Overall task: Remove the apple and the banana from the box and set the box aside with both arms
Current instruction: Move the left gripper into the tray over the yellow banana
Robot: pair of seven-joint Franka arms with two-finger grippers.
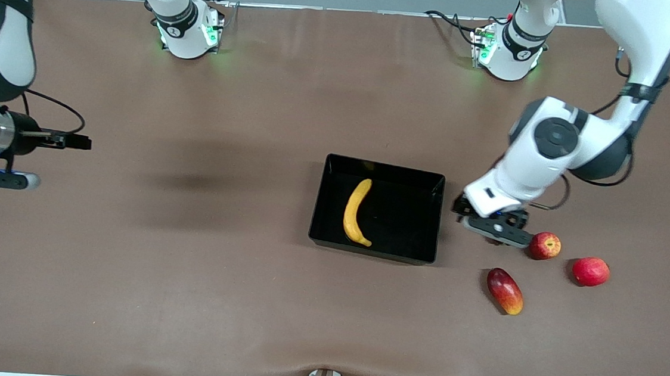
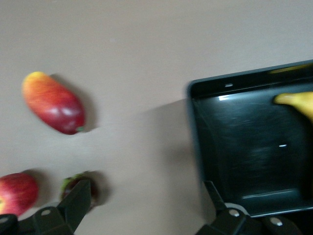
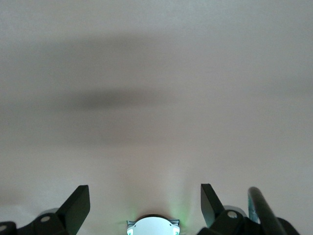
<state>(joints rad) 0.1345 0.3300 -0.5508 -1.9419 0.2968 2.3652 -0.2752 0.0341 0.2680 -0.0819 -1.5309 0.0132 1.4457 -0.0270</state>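
- Left gripper (image 1: 494, 227): fingers released, empty, high over the counter between box (image 1: 435, 220) and apple (image 1: 545, 246). You are well above the apple.
- Banana (image 1: 357, 212): in box.
- Right gripper (image 3: 142, 205): fingers released, moving high over the counter.

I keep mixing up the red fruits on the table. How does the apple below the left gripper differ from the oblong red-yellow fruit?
The apple is small and round; the oblong fruit is longer, lying at a slant. The apple is red with yellowish streaks; the oblong fruit runs from dark red to yellow-orange at one end. The apple sits below the open left gripper; the oblong fruit lies nearer the front camera, apart from it. Both rest on the table, outside the box.
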